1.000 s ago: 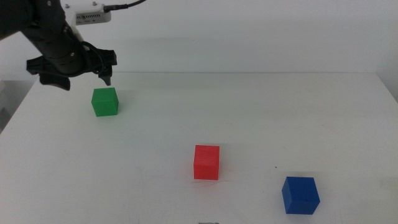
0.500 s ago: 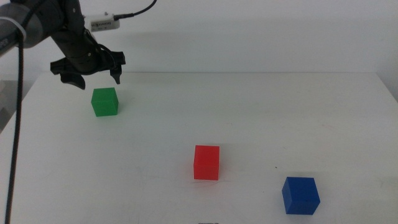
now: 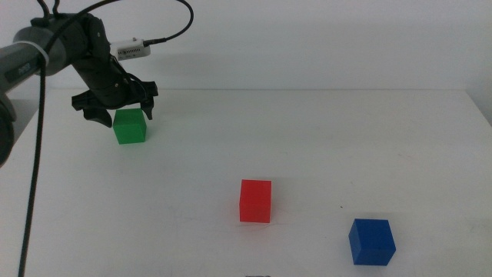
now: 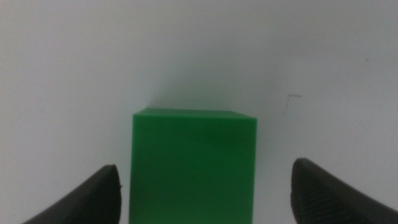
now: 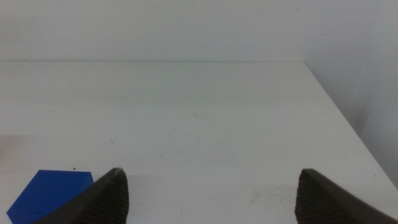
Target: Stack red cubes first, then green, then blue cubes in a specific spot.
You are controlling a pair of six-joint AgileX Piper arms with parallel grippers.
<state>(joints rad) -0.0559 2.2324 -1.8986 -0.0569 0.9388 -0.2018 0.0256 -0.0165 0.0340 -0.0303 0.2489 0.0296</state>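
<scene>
Middle view: the left gripper (image 3: 120, 110) has dropped around the green cube (image 3: 129, 125), jaws wide, gripping nothing; pickup looks imminent.

Three cubes sit on one tabletop (image 3: 323, 131): one red cube (image 3: 255, 201), one green cube (image 3: 129, 125), one blue cube (image 3: 371, 241).

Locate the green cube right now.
In the middle view, the green cube sits far left on the table, between the open left gripper jaws, well away from the red cube.
</scene>
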